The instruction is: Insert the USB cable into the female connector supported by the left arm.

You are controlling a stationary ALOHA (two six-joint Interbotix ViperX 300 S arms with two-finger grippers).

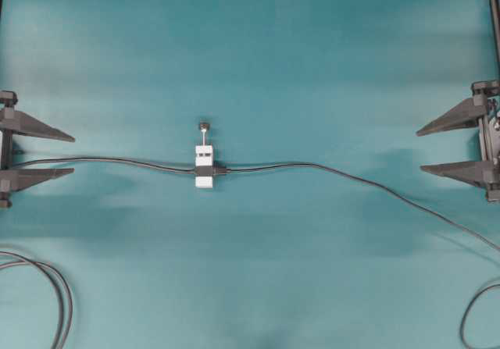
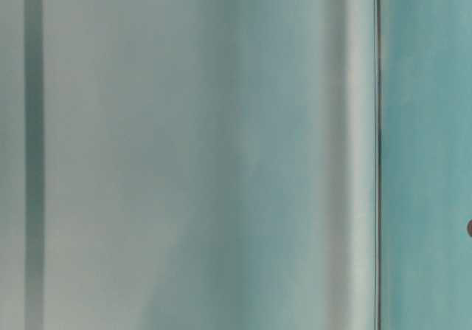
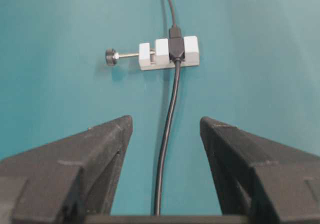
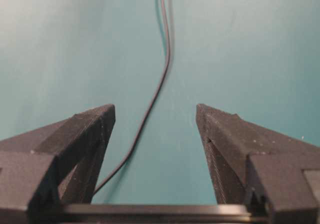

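Two grippers, both cut off at the frame edges in the overhead view: left gripper (image 1: 72, 155) at 9 o'clock, right gripper (image 1: 419, 150) at 3 o'clock, each with matte black triangular fingers spread wide, holding nothing. Female connector (image 1: 204, 167), a small white block with black band, lies mid-table; its thin pin and dark round knob (image 1: 204, 126) point to 12 o'clock. USB cable (image 1: 351, 176), thin and dark grey, runs from the block toward 4 o'clock; its plug looks already seated. Table-level view: blurred teal, unreadable. Teal tabletop (image 1: 297, 52) smooth.
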